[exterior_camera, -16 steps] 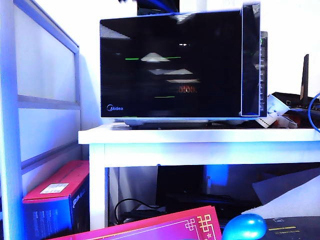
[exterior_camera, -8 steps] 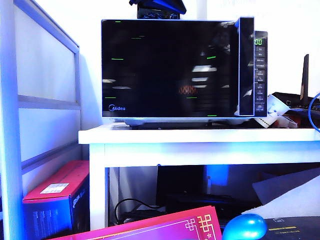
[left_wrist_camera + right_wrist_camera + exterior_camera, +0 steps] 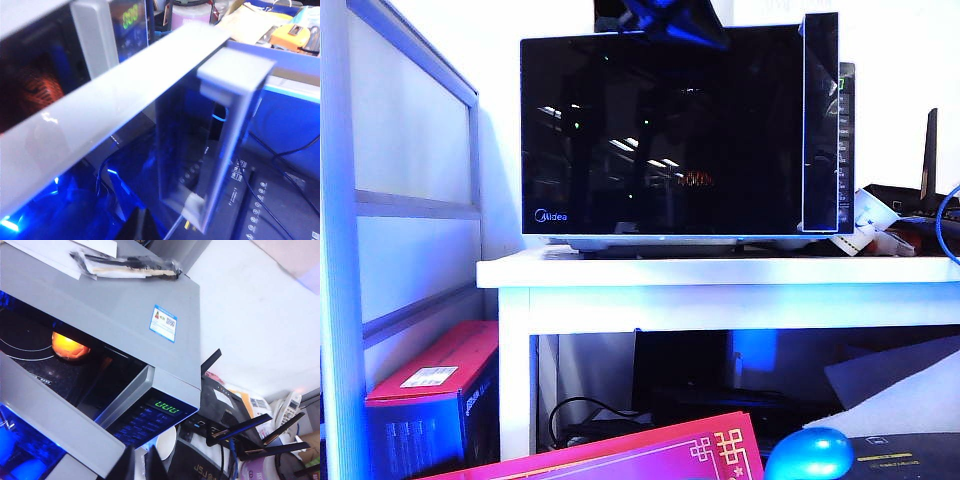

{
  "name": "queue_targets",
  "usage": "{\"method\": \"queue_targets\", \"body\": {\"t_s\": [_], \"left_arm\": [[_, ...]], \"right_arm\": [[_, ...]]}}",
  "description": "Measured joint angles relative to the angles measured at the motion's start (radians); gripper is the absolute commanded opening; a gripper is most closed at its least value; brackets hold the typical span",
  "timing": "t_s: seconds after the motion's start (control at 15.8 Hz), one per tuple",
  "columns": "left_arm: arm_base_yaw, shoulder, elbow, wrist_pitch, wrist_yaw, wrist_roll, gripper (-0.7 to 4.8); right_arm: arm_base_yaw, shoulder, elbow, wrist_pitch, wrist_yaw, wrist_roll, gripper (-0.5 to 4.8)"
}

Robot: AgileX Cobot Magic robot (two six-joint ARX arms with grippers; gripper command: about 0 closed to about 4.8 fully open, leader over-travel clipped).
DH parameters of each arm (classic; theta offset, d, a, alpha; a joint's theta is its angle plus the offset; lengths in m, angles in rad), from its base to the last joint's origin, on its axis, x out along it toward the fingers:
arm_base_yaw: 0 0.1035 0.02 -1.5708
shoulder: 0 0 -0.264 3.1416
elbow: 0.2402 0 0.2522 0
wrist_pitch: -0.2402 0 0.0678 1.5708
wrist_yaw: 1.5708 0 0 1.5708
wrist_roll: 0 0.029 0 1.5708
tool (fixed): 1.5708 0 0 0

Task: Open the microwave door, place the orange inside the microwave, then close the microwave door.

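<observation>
Surroundings: the microwave (image 3: 680, 135) stands on a white table (image 3: 720, 272); a red box (image 3: 430, 385) sits on the floor below at left, a blue egg (image 3: 808, 453) low at right.
Clutter: a router (image 3: 240, 432) with black antennas and a white phone (image 3: 289, 407) lie beside the microwave on the button-panel side.
Top of microwave: a wrapped flat packet (image 3: 125, 264) lies on the grey casing.
Door: the door (image 3: 665, 135) stands partly open, its handle edge swung off the front; its grey top edge (image 3: 115, 95) crosses the left wrist view, handle (image 3: 227, 135) below it.
Orange: the orange (image 3: 70, 347) rests inside the cavity on the turntable, seen through the gap above the door.
Display: green digits (image 3: 166, 406) are lit.
Left gripper: dark fingertips visible at the bottom edge of its own view; closed, holding nothing visible; camera sits just above the door's top edge.
Right gripper: the right gripper (image 3: 137, 465) shows two dark fingertips nearly together, empty, above the door's free corner, looking down on the microwave.
Obstruction: a dark arm part (image 3: 670, 20) overlaps the microwave's top edge.
</observation>
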Motion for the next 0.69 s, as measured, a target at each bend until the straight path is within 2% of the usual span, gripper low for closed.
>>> {"method": "queue_targets", "body": {"t_s": [0.06, 0.25, 0.44, 0.57, 0.69], "left_arm": [[-0.004, 0.011, 0.0, 0.026, -0.012, 0.0, -0.02], [-0.039, 0.05, -0.001, 0.08, -0.23, 0.0, -0.02], [-0.072, 0.064, 0.0, 0.241, -0.405, 0.0, -0.02], [-0.081, 0.082, 0.001, 0.322, -0.483, 0.0, -0.03], [-0.08, 0.101, 0.001, 0.358, -0.513, 0.0, -0.03]], "right_arm": [[0.0, -0.002, 0.0, 0.014, 0.0, 0.0, 0.5], [0.0, -0.005, 0.0, 0.029, -0.004, 0.0, 0.5], [0.0, -0.008, 0.0, 0.034, -0.004, 0.0, 0.5], [0.0, -0.008, 0.0, 0.041, -0.005, 0.0, 0.5], [0.0, -0.008, 0.0, 0.046, -0.004, 0.0, 0.5]]}}
